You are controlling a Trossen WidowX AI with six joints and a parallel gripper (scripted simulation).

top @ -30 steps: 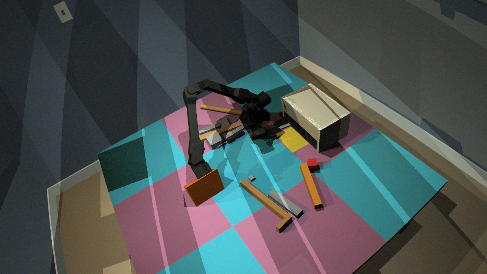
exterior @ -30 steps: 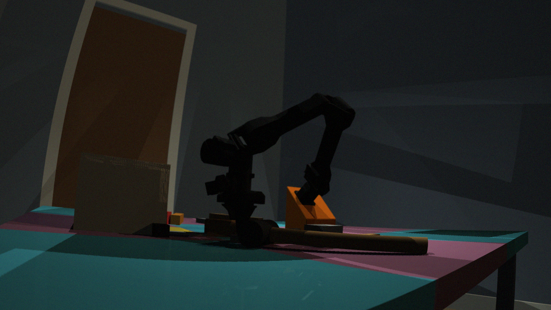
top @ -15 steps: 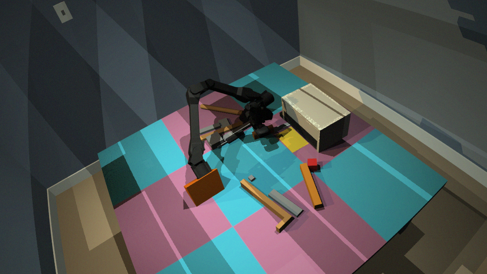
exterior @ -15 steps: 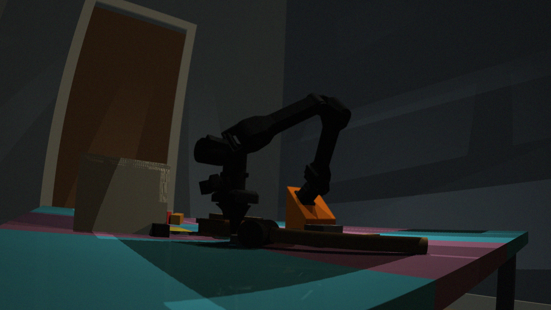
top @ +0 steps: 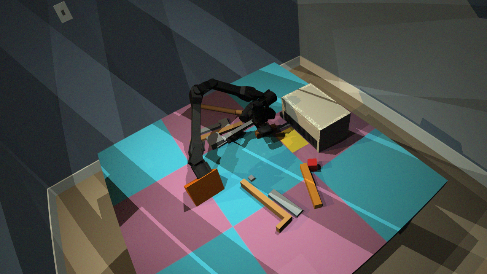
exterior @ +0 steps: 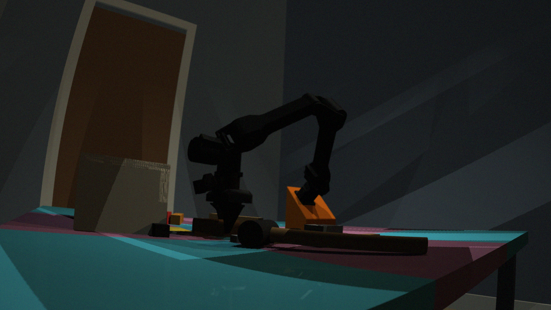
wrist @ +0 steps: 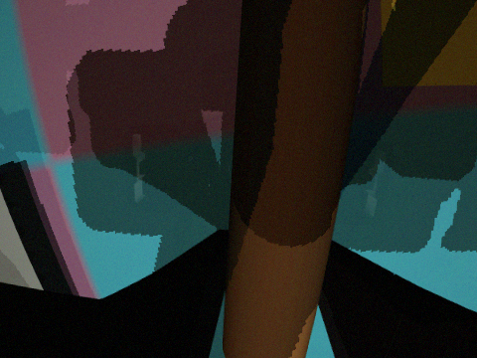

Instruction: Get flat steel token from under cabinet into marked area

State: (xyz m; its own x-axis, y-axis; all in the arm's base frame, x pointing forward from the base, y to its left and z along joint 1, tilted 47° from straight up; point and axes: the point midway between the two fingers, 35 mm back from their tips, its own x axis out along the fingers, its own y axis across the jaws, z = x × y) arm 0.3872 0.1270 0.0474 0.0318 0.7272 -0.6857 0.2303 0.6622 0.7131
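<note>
Fingers partly apart and pressed from both sides on a round brown handle [top: 260, 134] [wrist: 285, 199], gripper [top: 264, 130] [exterior: 230, 231] [wrist: 269, 245] pointing down, low over the table [top: 163, 234] [exterior: 134, 269] [wrist: 114, 259]. Just beside the fingertips in the exterior view, nearer to that camera, a mallet [top: 223, 109] [exterior: 254, 233], lying flat, with little visible room on that side. Also near the hand, toward the arm base, grey and orange pieces [top: 231, 128], crowded and partly overlapping in the top view.

Just ahead of the hand, a yellow marked area [top: 293, 140] [exterior: 177, 229] [wrist: 442, 55], its near corner shaded. Past its far edge, a narrow strip of pink, then the slotted front of the cabinet [top: 316, 105] [exterior: 119, 196]. Token out of sight in all three views; whether under the cabinet, cannot tell.

Farther off, past the cabinet's front corner, a red cube [top: 312, 163] [exterior: 168, 217] near the end of an orange bar [top: 310, 185] [exterior: 176, 218], with a gap between cube and marked area. Well apart from the hand, an L-shaped bar [top: 265, 199] and a grey bar [top: 285, 203], close together, inside the table edge.
</note>
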